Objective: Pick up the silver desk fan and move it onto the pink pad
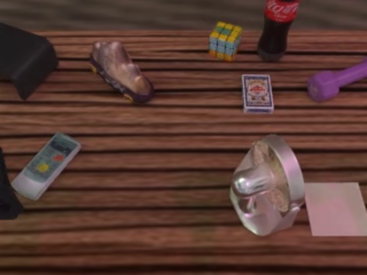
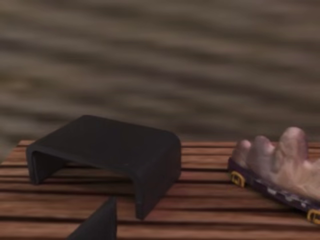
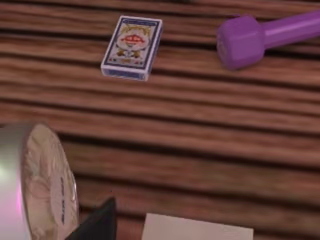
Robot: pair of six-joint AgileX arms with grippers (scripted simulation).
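Note:
The silver desk fan (image 1: pixel 266 183) stands on its small base at the table's front right, its chrome hub bulging toward the left front. The pink pad (image 1: pixel 335 209) lies flat just right of it, its left edge by the fan's base. In the right wrist view the fan's rim (image 3: pixel 35 185) and the pad (image 3: pixel 200 229) show close below my right gripper (image 3: pixel 150 232), which is open with one dark finger (image 3: pixel 97 225) showing and nothing held. That gripper is out of the top view. My left gripper (image 1: pixel 7 192) is parked at the left edge, open and empty.
A black stand (image 1: pixel 26 57) and a shoe (image 1: pixel 120 71) sit at the back left, a remote (image 1: pixel 46 166) at the left. A puzzle cube (image 1: pixel 225 41), cola bottle (image 1: pixel 276 28), card box (image 1: pixel 257 93) and purple dumbbell (image 1: pixel 335 80) lie behind the fan.

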